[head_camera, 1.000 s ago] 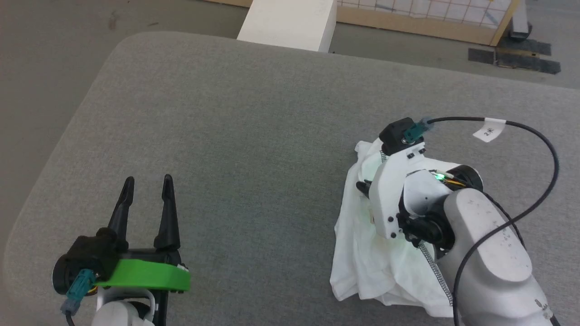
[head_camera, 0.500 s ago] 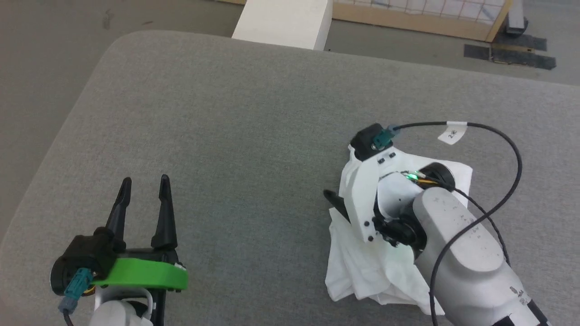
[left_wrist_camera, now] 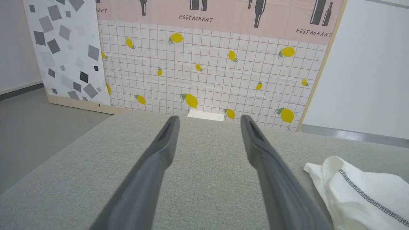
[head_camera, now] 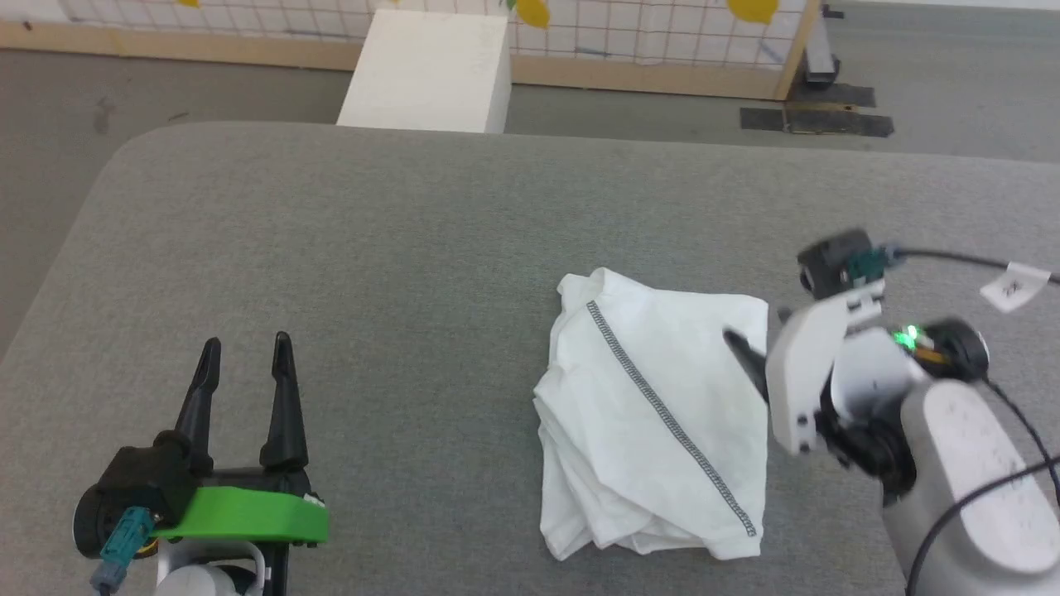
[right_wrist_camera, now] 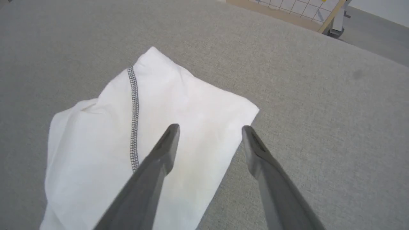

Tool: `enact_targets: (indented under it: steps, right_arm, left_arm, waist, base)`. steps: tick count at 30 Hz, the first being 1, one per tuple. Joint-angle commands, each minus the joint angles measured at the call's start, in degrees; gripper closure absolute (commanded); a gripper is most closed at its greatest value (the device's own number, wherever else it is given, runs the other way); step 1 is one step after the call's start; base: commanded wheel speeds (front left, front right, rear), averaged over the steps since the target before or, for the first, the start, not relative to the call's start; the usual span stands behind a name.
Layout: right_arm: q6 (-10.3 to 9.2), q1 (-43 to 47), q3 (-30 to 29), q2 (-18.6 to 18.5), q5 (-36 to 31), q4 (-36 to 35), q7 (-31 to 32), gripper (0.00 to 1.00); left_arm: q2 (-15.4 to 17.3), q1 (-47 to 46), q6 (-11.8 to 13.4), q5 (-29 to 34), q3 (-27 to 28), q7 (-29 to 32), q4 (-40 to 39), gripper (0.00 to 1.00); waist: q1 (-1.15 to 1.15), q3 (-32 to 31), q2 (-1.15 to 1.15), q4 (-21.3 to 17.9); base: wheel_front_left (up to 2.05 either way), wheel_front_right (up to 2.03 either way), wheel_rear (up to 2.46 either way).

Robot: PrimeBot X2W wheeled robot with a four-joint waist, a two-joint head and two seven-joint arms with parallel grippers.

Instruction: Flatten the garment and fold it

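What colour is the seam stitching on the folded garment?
Dark grey zigzag stitching on the white garment, clearest in the right wrist view.

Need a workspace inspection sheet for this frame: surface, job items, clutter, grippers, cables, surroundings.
Surface: grey fabric table, rounded corners, no stains seen.
Job's things: garment, white, lying in a compact layered bundle on the robot's right side of the table, not spread flat; zigzag stitching runs diagonally across its top.
Clutter: nothing seen.
Grippers: left gripper open, empty, over bare table, away from the cloth. Right gripper open, holding nothing, poised over the garment's right edge.
Cables: black cable with a white tag at the right wrist, off the garment.
Surroundings: white box beyond the far edge; lemon-print panel; grey floor.
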Motion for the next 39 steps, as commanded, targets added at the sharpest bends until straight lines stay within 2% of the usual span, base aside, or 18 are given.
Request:
enact_targets:
  steps: [1,4,9,14,19,20,21,22,26,30,39]
  right_arm:
    - [-0.09,2.4,-0.6,0.4,-1.0,-0.7,1.5,0.00]
    - [-0.09,6.5,-2.6,1.7,-2.6,-1.6,4.7,0.00]
    - [-0.09,8.6,-4.2,3.9,-4.5,-1.3,5.6,0.00]
    - [-0.09,8.1,-5.2,5.2,-6.8,2.7,4.6,0.00]
    - [-0.09,7.2,-4.7,4.9,-8.4,7.2,4.6,0.00]
    - [-0.09,6.9,-4.6,4.7,-8.3,8.0,4.7,0.32]
    - [-0.09,6.6,-4.3,4.5,-8.2,8.5,4.7,0.76]
    - [-0.09,6.1,-3.5,4.0,-7.9,8.9,4.6,1.00]
    - [-0.09,4.2,-0.8,1.9,-6.1,8.6,4.3,1.00]
    - [-0.09,1.8,4.2,-1.4,-3.6,6.7,5.0,1.00]
    - [-0.09,-5.4,18.8,-15.0,4.0,0.9,8.6,1.00]
  left_arm:
    - [0.1,0.5,-0.4,0.8,-0.1,-0.3,-0.2,0.00]
    - [0.0,0.3,-0.4,0.8,-0.5,-0.3,-0.3,0.00]
    - [0.0,-0.8,-0.4,0.7,-1.8,-0.3,-0.2,0.00]
    - [0.3,-1.6,-0.4,0.4,-2.7,-0.3,0.3,0.00]
    - [0.4,-1.5,-0.4,0.0,-2.7,-0.3,0.7,0.00]
    - [0.4,-1.5,-0.4,0.0,-2.7,-0.3,0.7,0.00]
    - [0.4,-1.5,-0.4,0.0,-2.6,-0.3,0.8,0.00]
    - [0.4,-1.5,-0.4,-0.1,-2.5,-0.3,0.8,0.00]
    - [0.4,-1.5,-0.4,0.0,-2.2,-0.3,0.4,0.00]
    - [0.3,-1.3,-0.4,-0.4,-2.1,-0.3,0.0,0.00]
    - [-0.3,-2.3,-0.4,-0.8,-2.3,-0.3,-1.2,0.00]
  waist:
    - [0.00,-0.3,0.00,-1.3]
    - [0.00,0.3,0.00,-1.6]
    - [0.00,1.7,0.00,-0.4]
    - [0.00,2.9,0.00,1.3]
    - [0.00,3.6,0.00,2.2]
    - [0.00,3.7,0.00,2.3]
    - [0.00,3.8,0.00,2.3]
    - [0.00,3.9,0.00,2.3]
    - [0.00,4.2,0.00,0.9]
    - [0.00,5.1,0.00,-3.3]
    - [0.00,7.9,0.00,-17.2]
  base:
    - [0.00,0.00,0.00]
    - [0.00,0.00,0.00]
    - [0.00,0.00,0.00]
    - [0.00,0.00,0.00]
    - [0.00,0.00,0.00]
    - [0.00,0.00,0.00]
    - [0.00,0.00,0.00]
    - [0.00,0.00,0.00]
    - [0.00,0.00,0.00]
    - [0.00,0.00,0.00]
    - [0.00,0.00,0.00]
